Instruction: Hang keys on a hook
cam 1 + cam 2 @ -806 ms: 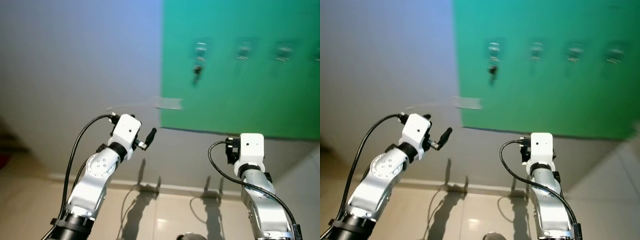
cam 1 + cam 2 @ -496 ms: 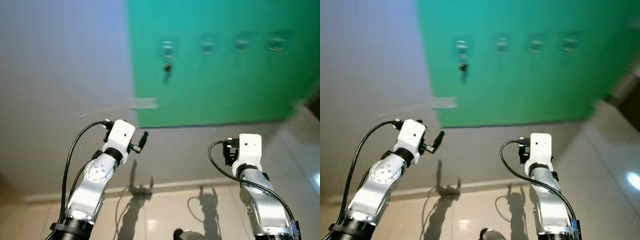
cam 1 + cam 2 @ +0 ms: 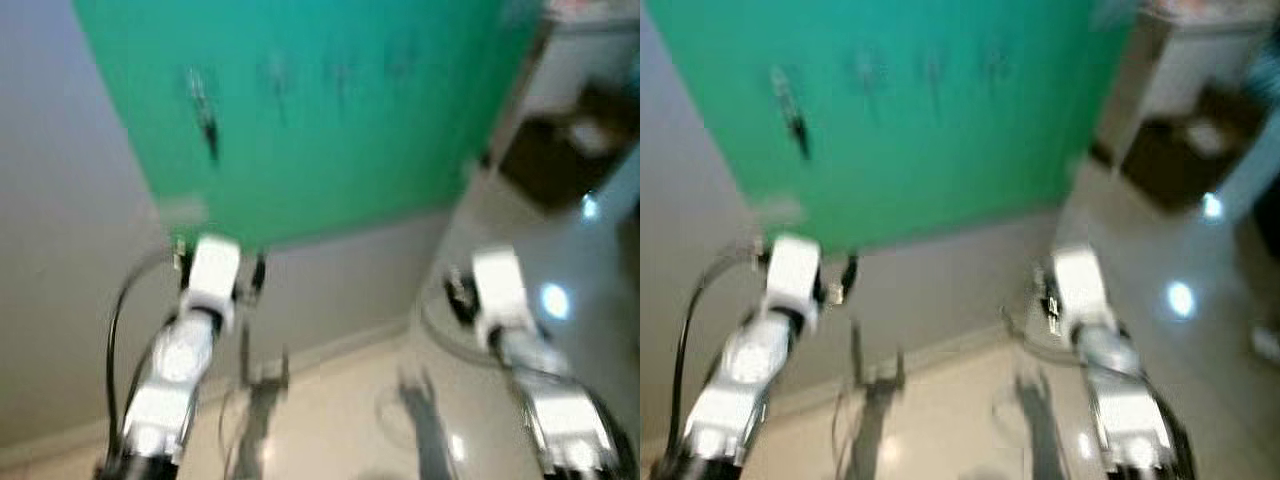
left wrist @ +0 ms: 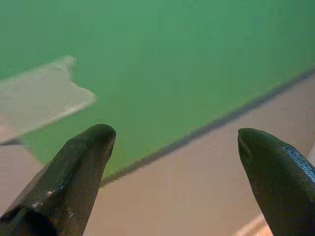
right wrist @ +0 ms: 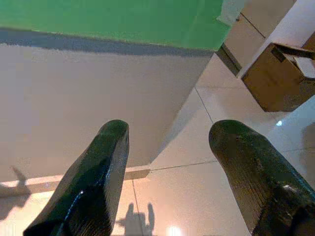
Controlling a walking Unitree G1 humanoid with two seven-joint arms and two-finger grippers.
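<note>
My head views are smeared with blur. I see the green panel [image 3: 330,130] on the grey wall [image 3: 60,250], and the keys [image 3: 205,105] hang from a hook near the panel's upper left corner, a dark streak against the green. My left gripper [image 4: 172,147] is raised before the panel's lower left corner, fingers spread wide and holding nothing, a strip of pale tape [image 4: 39,98] at the panel's edge beyond them. My right gripper [image 5: 167,142] is also spread and empty, pointing at the base of the wall and the glossy tiled floor [image 5: 197,196]. A brown box [image 5: 275,73] sits on the floor off to the right.
</note>
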